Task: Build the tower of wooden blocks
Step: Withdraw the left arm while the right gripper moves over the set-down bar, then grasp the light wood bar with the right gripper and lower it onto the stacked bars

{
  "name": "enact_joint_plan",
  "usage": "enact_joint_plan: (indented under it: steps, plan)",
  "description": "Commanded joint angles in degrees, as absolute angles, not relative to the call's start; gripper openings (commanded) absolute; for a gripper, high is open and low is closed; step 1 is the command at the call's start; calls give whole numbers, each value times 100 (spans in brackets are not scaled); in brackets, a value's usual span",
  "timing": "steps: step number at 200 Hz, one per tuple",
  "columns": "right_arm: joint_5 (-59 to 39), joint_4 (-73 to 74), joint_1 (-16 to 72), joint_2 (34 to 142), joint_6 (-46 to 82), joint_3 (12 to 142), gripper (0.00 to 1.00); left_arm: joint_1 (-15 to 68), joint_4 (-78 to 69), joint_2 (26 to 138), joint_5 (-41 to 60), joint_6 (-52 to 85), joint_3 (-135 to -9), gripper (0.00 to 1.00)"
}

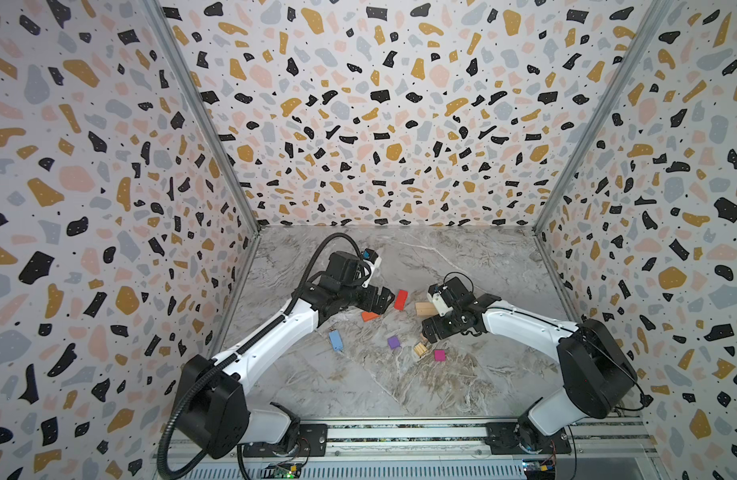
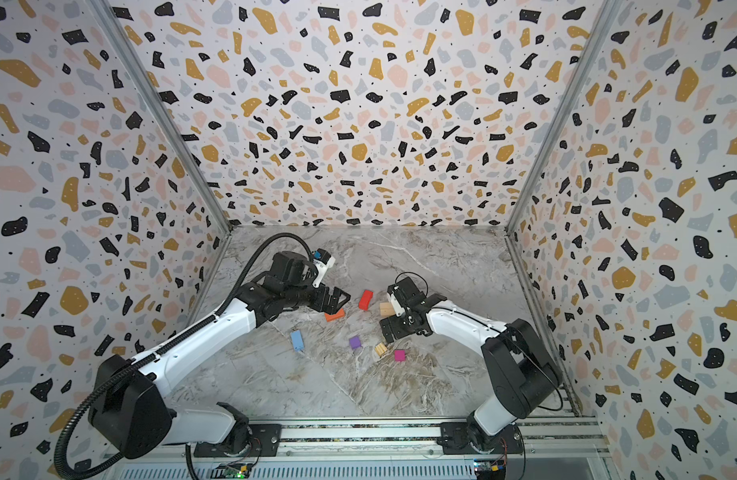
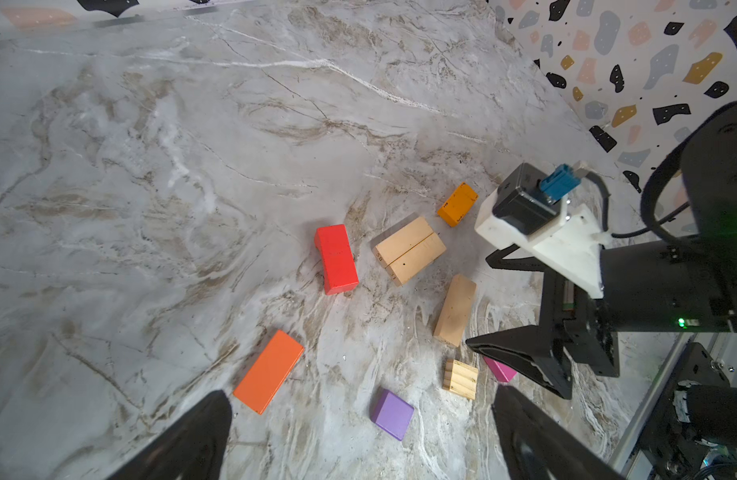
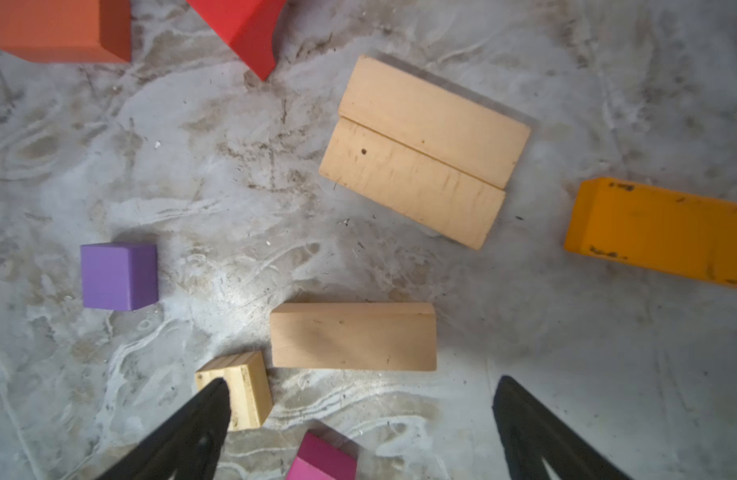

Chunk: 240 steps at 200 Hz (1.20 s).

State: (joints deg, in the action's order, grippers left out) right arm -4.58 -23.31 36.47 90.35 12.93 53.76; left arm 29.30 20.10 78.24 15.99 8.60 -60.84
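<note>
Terrazzo-print walls (image 1: 358, 104), grey marble tabletop (image 1: 462, 257), loose wooden blocks (image 1: 394, 342)

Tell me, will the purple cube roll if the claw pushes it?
Probably not: the purple cube has flat faces, so it should slide, not roll. It sits flat on the marble tabletop, so tipping seems unlikely. Looks like stiff painted wood.

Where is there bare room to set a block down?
Bare: the far marble tabletop between the back wall and the red oblong wooden block; also the near stretch from the light blue oblong wooden block and magenta wooden cube to the front rail. Crowded: the middle, around the purple wooden cube.
</note>
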Motion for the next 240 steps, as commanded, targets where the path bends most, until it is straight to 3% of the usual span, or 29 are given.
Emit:
enact_joint_plan:
  steps: [1, 49, 240]
  plan:
    - [-198, -2422, 3794, 9117, 1182, 5579, 100, 2894, 1848, 7735, 1581, 853, -6036, 99]
    - [-100, -2303, 3939, 9316, 1089, 5602, 95, 2892, 1845, 7746, 1587, 849, -6021, 99]
    - [88, -2267, 3973, 9752, 1021, 5715, 89, 2892, 1842, 7804, 1591, 839, -6023, 99]
